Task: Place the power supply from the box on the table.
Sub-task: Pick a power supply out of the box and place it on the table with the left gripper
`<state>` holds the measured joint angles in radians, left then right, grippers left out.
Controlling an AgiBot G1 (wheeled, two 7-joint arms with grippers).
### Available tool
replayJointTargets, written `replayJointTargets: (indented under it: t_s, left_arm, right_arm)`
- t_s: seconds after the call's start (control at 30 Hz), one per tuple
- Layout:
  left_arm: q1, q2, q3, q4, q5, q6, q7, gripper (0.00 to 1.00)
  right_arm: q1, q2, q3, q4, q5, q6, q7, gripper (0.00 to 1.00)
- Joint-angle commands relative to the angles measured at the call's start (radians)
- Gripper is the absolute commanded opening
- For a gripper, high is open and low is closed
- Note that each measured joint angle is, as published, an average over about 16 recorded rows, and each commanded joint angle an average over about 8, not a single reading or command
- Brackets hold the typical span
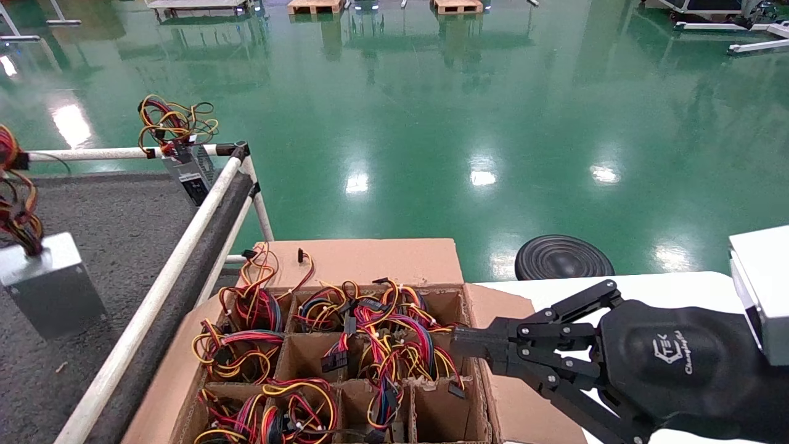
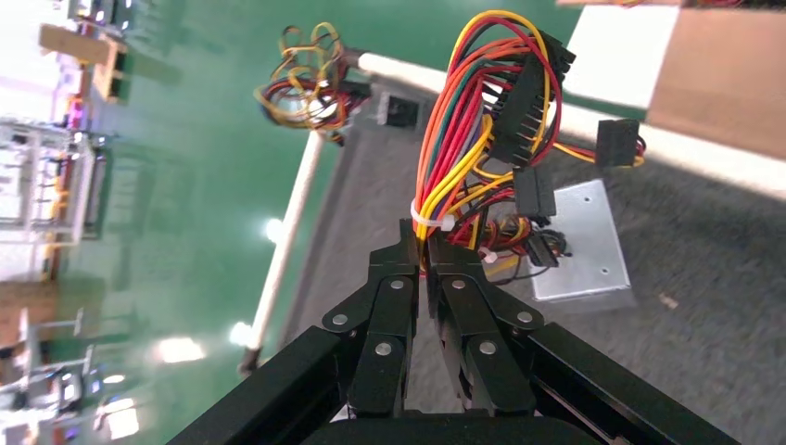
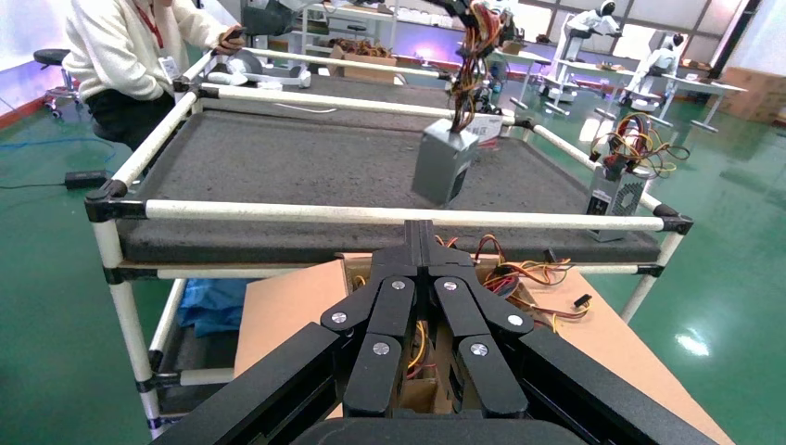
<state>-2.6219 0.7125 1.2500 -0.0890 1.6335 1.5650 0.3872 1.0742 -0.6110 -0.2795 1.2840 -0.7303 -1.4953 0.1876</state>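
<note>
The power supply, a silver-grey block, hangs tilted by its red, orange and yellow wire bundle low over the dark grey table. Whether it touches the carpet I cannot tell. My left gripper is shut on that bundle just below its white zip tie; it is out of the head view. From the right wrist view the block hangs over the table's middle. The brown box holds several wired units in its cells. My right gripper is shut and empty over the box's right edge.
A slimmer labelled unit with wires leans at the table's far corner by the white rails. A black round stool and a white tabletop lie to the right. A person sits beyond the table.
</note>
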Motion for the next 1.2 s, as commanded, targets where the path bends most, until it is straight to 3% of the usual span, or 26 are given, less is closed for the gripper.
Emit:
replayJointTargets:
  t_s: [0.03,0.73,0.8,0.97,1.03,1.1,1.2]
  left_arm:
    - [0.022,-0.004,-0.007,0.008,-0.016,0.002,0.006,0.00]
    - [0.122,-0.027,-0.032,0.031,-0.099,0.015,0.030,0.02]
    - [0.134,-0.033,-0.035,0.031,-0.109,0.017,0.032,0.13]
    - [0.162,-0.051,-0.044,0.027,-0.134,0.020,0.033,0.74]
    - [0.171,-0.058,-0.046,0.024,-0.144,0.021,0.032,0.94]
    - [0.180,-0.065,-0.048,0.019,-0.155,0.023,0.030,1.00]
    - [0.191,-0.075,-0.049,0.008,-0.171,0.025,0.025,1.00]
  right_arm:
    - [0.000,0.000,0.000,0.000,0.000,0.000,0.000,0.00]
    - [0.000,0.000,0.000,0.000,0.000,0.000,0.000,0.00]
    - [0.000,0.000,0.000,0.000,0.000,0.000,0.000,0.00]
    - [0.000,0.000,0.000,0.000,0.000,0.000,0.000,0.00]
    - [0.000,0.000,0.000,0.000,0.000,0.000,0.000,0.00]
    - [0.000,0.000,0.000,0.000,0.000,0.000,0.000,0.00]
    - [0.000,0.000,0.000,0.000,0.000,0.000,0.000,0.00]
